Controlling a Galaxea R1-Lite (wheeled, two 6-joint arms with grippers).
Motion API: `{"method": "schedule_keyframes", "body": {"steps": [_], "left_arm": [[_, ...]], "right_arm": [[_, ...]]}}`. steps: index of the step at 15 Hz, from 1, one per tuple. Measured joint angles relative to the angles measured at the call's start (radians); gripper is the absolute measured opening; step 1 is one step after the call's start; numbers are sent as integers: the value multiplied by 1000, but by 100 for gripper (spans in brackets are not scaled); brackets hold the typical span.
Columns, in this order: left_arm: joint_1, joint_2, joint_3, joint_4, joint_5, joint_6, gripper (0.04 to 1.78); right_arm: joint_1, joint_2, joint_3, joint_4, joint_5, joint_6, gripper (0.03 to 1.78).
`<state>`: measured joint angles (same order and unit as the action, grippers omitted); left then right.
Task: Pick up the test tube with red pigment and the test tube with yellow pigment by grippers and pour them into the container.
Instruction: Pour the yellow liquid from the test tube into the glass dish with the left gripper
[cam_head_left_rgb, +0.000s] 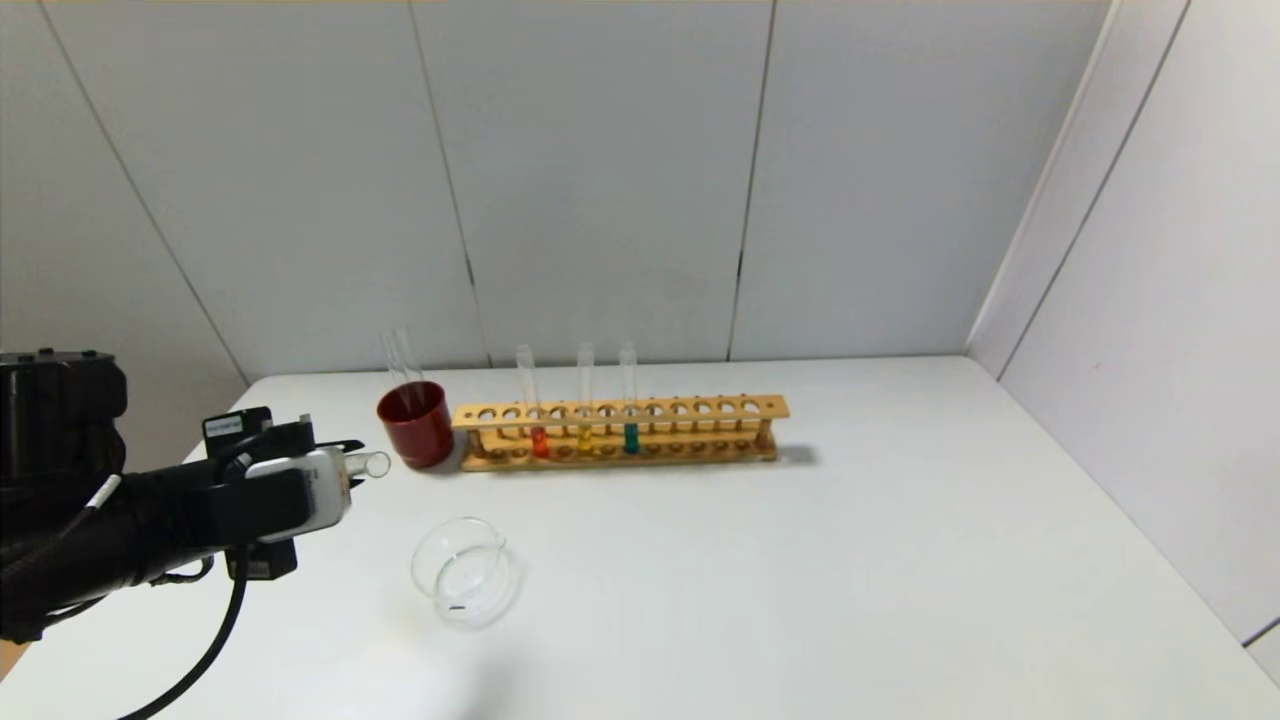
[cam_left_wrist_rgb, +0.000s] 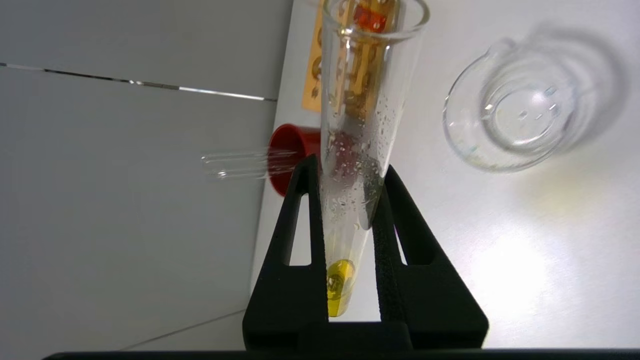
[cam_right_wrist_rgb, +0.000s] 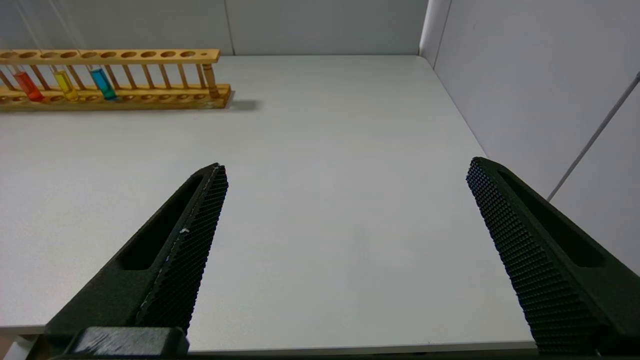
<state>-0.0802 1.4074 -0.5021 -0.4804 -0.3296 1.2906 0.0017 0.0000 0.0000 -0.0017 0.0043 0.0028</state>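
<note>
My left gripper (cam_head_left_rgb: 345, 458) (cam_left_wrist_rgb: 350, 167) is shut on the test tube with yellow pigment (cam_head_left_rgb: 368, 464) (cam_left_wrist_rgb: 370, 100). The tube lies almost level, with its open mouth pointing away from the arm and the yellow liquid (cam_left_wrist_rgb: 340, 285) at the closed end between the fingers. It hangs to the left of and above the container (cam_head_left_rgb: 462, 572) (cam_left_wrist_rgb: 520, 115), a clear glass dish standing empty on the table. The test tube with red pigment (cam_head_left_rgb: 538, 438) (cam_right_wrist_rgb: 27, 85) stands in the wooden rack (cam_head_left_rgb: 620, 412). My right gripper (cam_right_wrist_rgb: 347, 170) is open over bare table at the right front, outside the head view.
The rack (cam_right_wrist_rgb: 125, 95) also holds a second yellow tube (cam_head_left_rgb: 585, 438) and a teal tube (cam_head_left_rgb: 630, 436). A dark red cup (cam_head_left_rgb: 416, 424) (cam_left_wrist_rgb: 290, 155) with empty glass tubes (cam_head_left_rgb: 402, 355) stands at the rack's left end. White walls close the back and right.
</note>
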Motion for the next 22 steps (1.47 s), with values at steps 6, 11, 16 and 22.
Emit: {"method": "schedule_keyframes", "body": {"steps": [6,11,16,22], "left_arm": [[55,150,-98,-46,-66,149,31],[58,204,-138,-43,-102,260,31],[61,238,-136,-69,-114,319,31],[95,303,-137,-162,-194,415,31]], "right_arm": [[-1,0,0,0,0,0,175],[0,0,0,0,0,0,175],[-1,0,0,0,0,0,175],[0,0,0,0,0,0,175]]}}
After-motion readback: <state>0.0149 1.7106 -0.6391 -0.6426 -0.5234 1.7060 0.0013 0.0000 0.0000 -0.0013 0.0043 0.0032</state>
